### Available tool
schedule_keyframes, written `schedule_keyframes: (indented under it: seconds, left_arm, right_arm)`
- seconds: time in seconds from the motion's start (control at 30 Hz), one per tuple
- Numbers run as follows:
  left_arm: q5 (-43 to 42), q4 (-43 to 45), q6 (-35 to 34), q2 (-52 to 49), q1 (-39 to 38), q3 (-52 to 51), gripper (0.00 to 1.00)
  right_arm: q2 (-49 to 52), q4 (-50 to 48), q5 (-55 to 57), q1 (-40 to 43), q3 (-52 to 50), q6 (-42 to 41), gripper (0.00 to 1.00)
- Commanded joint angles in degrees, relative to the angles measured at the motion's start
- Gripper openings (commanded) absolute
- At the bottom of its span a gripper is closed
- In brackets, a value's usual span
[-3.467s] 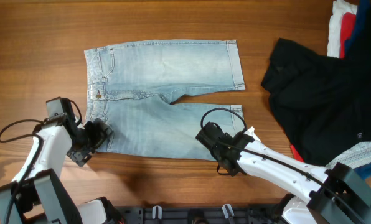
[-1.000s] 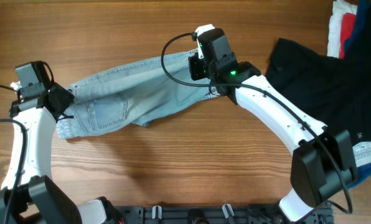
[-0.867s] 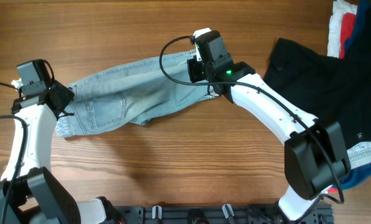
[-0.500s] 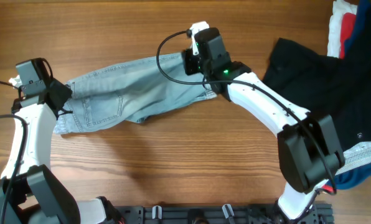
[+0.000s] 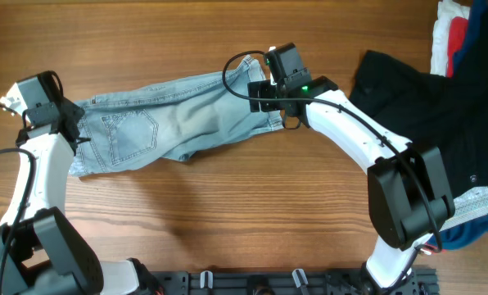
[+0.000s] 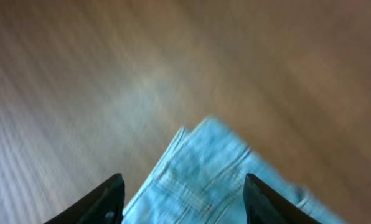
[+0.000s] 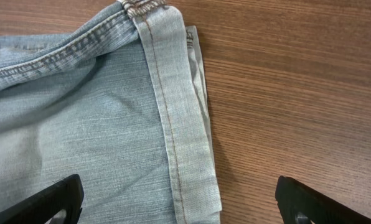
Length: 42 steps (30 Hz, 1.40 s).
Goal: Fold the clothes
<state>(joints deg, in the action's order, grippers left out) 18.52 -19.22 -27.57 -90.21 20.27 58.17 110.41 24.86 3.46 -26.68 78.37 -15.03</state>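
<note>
Denim shorts (image 5: 178,123) lie doubled lengthwise across the upper middle of the overhead frame, slanting down toward the left, on the wooden table (image 5: 228,238). Your left gripper (image 6: 183,180) hangs over the waistband end at the left edge. Its jaws are spread wide, with a blurred denim corner showing between them and nothing held. Your right gripper (image 7: 179,182) hovers over the cuffed hem (image 7: 176,124) at upper centre, jaws likewise apart and empty.

The lengthwise fold looks done and a crosswise fold remains, and that is where trouble could start. The two layers do not sit square: the lower edge bulges out at the left, and a second cuff edge peeks out beside the top one in the right wrist view. If you pinch only the upper layer at either end, the fold will likely peel open as you lift. Uneven carrying would deepen the slant. The black garment (image 5: 424,123) lies just to the right of the hem, and a wide elbow swing could drag it in.
</note>
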Motion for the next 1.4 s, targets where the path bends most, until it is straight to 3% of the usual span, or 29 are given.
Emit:
schedule_keyframes:
  seconds: [0.0, 0.13, 0.27, 0.47, 0.6, 0.7, 0.73, 0.83, 0.97, 1.13, 1.37]
  left_arm:
    - [-3.8, -5.81, 0.11, -0.44, 0.2, 0.76, 0.58]
    - [-14.12, -12.7, 0.09, -0.46, 0.2, 0.76, 0.55]
    - [-14.88, -15.02, 0.11, -0.46, 0.2, 0.76, 0.56]
    - [-14.88, -16.41, 0.09, -0.57, 0.09, 0.66, 0.56]
    - [-14.93, -16.44, 0.09, -0.57, 0.09, -0.02, 0.56]
    - [-15.1, -16.63, 0.09, -1.11, 0.09, -0.61, 0.56]
    - [-15.1, -16.65, 0.09, -1.11, 0.09, -0.98, 0.56]
    - [-15.1, -17.25, 0.11, -1.11, 0.09, -0.98, 0.57]
    - [-15.32, -18.6, 0.11, -1.11, 0.09, -0.98, 0.55]
    - [-16.11, -25.86, 0.09, -1.11, 0.09, -0.98, 0.55]
    - [-26.23, -29.51, 4.9, -0.22, -0.63, -0.96, 0.52]
  right_arm:
    - [0.76, 1.46, 0.33, -0.02, 0.26, -2.62, 0.99]
    - [0.76, 4.61, 0.33, -0.02, -3.41, -12.37, 0.99]
    - [0.79, 3.39, -4.57, -0.02, -7.82, -23.34, 0.85]
    - [0.92, 1.14, -7.37, -0.13, -9.51, -44.28, 0.85]
    - [1.29, -1.9, -9.55, -0.13, -9.51, -50.42, 0.84]
    - [4.0, -6.12, -11.34, -0.13, -9.49, -51.28, 0.76]
    - [5.68, -6.38, -11.45, -0.13, -9.49, -52.61, 0.69]
    - [6.36, -2.1, -11.47, -0.13, -9.49, -51.93, 0.04]
    - [4.24, 13.68, -9.53, 0.52, -9.49, -46.34, 0.04]
    - [-2.82, 32.61, 0.9, 0.04, -9.49, -44.46, 0.04]
    - [-11.21, 38.97, 0.9, -1.86, -10.47, -43.43, 0.04]
